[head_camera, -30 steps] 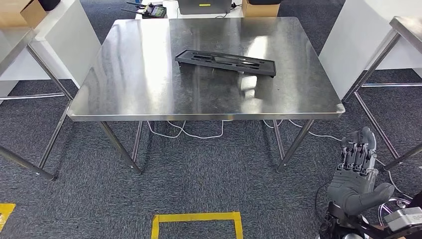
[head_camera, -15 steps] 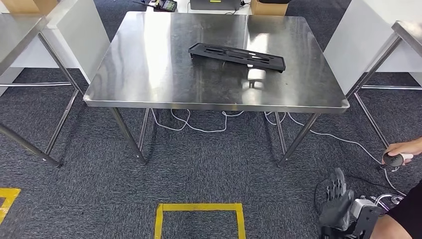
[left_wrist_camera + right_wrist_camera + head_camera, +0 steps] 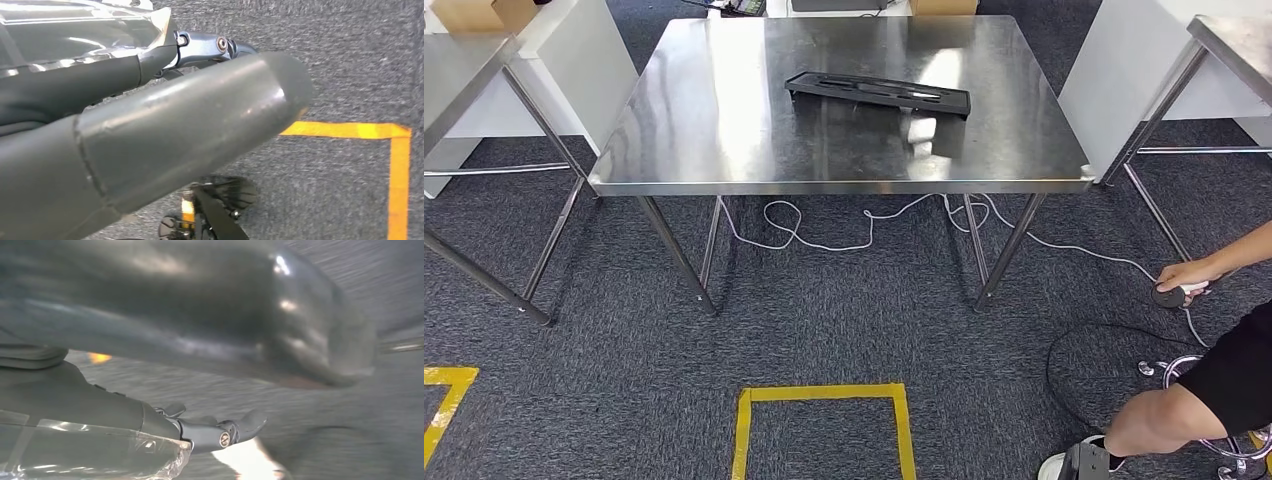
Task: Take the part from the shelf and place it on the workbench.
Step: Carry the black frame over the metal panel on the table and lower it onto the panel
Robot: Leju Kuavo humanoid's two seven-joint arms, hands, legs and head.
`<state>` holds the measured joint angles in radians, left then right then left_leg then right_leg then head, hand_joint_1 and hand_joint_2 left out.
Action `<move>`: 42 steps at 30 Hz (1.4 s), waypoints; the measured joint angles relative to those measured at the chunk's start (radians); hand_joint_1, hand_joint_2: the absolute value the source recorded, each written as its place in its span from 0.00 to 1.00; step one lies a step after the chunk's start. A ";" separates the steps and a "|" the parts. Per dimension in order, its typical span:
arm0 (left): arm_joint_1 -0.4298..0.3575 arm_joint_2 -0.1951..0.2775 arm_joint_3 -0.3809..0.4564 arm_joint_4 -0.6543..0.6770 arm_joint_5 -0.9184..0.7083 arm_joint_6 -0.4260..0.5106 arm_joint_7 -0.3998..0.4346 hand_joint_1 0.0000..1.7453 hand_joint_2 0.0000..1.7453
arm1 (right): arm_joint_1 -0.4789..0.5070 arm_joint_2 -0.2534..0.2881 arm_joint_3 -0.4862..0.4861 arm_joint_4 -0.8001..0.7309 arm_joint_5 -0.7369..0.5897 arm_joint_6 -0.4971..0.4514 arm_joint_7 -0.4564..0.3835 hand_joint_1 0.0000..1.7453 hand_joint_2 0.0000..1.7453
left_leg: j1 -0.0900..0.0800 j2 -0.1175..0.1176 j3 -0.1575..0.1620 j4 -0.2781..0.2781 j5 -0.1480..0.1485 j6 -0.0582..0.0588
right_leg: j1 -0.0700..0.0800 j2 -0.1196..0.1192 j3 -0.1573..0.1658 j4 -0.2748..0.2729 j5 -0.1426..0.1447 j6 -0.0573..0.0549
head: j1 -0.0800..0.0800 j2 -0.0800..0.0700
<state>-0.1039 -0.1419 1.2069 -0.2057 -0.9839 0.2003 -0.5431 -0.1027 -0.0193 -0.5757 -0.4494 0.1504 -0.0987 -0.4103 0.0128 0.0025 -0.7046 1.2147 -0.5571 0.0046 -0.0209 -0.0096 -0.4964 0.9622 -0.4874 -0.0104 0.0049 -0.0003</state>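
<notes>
The black slotted plastic part lay flat on the steel bench near the middle of its depth, just right of centre, with bare steel open along the near edge and both near corners. A person's hand held a small dark device on the carpet to the right of the bench's right legs, beside a white cable. The left robot hand and right robot hand hung over carpet, too close and blurred to tell their state; no writing was readable.
</notes>
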 joint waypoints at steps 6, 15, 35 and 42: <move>-0.008 0.000 0.000 0.000 -0.009 0.001 0.004 0.00 0.00 | 0.006 -0.005 -0.001 0.123 0.047 -0.065 0.109 0.00 0.00 | 0.000 -0.003 0.179 -0.141 0.044 0.010 | 0.005 0.001 -0.055 0.018 0.041 0.016 | 0.000 0.000; -0.022 -0.001 -0.004 0.000 -0.026 0.001 0.009 0.00 0.00 | 0.020 -0.003 0.004 0.195 0.134 -0.120 0.221 0.00 0.00 | -0.007 0.005 0.170 -0.246 0.093 0.060 | 0.009 0.006 -0.141 0.203 -0.081 0.035 | 0.008 0.000; -0.019 0.006 -0.012 0.000 -0.025 -0.032 0.015 0.00 0.00 | 0.047 0.044 0.084 0.243 0.259 -0.113 0.436 0.00 0.00 | 0.001 -0.001 0.113 -0.030 0.025 -0.008 | 0.011 0.001 -0.022 0.002 0.021 -0.002 | -0.001 0.000; -0.006 0.031 -0.011 0.000 -0.014 -0.052 0.010 0.00 0.00 | 0.045 0.047 0.105 0.245 0.281 -0.107 0.438 0.00 0.00 | -0.006 0.000 0.222 -0.250 0.053 0.038 | 0.021 0.000 -0.065 0.031 0.036 0.036 | 0.001 0.000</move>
<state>-0.1099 -0.1107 1.1955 -0.2056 -0.9975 0.1480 -0.5335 -0.0572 0.0278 -0.4708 -0.2047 0.4314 -0.2053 0.0274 0.0073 0.0023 -0.4828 0.9650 -0.5042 0.0428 -0.0003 -0.0092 -0.5616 0.9934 -0.4517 0.0257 0.0055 -0.0004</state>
